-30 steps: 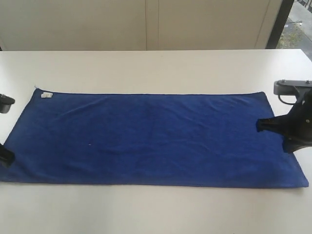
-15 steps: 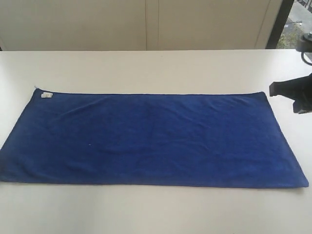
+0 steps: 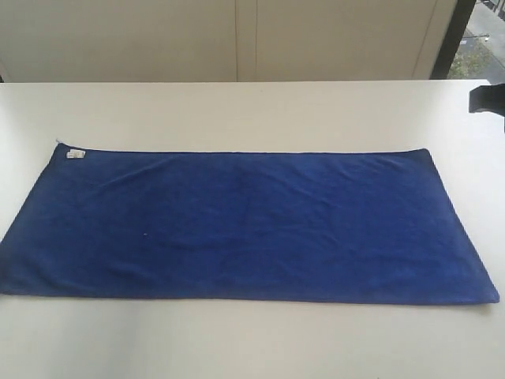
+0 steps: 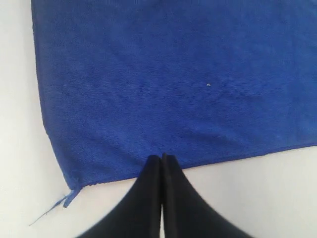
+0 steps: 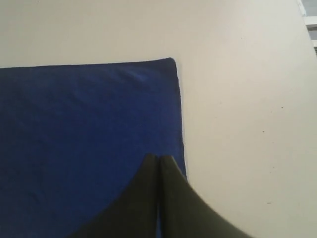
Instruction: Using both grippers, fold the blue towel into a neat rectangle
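Deep royal-blue fleecy rectangular towel (image 3: 245, 225) lies spread flat in a single layer on the white table (image 3: 237, 110). Its long side runs across the exterior view, with a small white label (image 3: 74, 154) at the far left corner. No fold made yet, as I judge it. Full-length layout makes sense: each hand gets one end to work from.

My left hand (image 4: 162, 159) has its black fingers pressed together on nothing. The tips line up with a hemmed edge, close to a corner where a loose blue thread (image 4: 49, 214) trails onto the table. Not touching the cloth but well above it.

My right hand (image 5: 158, 161) is likewise closed and empty, over the towel just inside an edge near its right end, with a square corner in sight beyond. The exterior view shows only a black bit of that arm at the right border; the left arm is out of frame.

I reckon both sit by the ends for a matched pinch. Fingers must part first, then take the hem without bunching the fleece.
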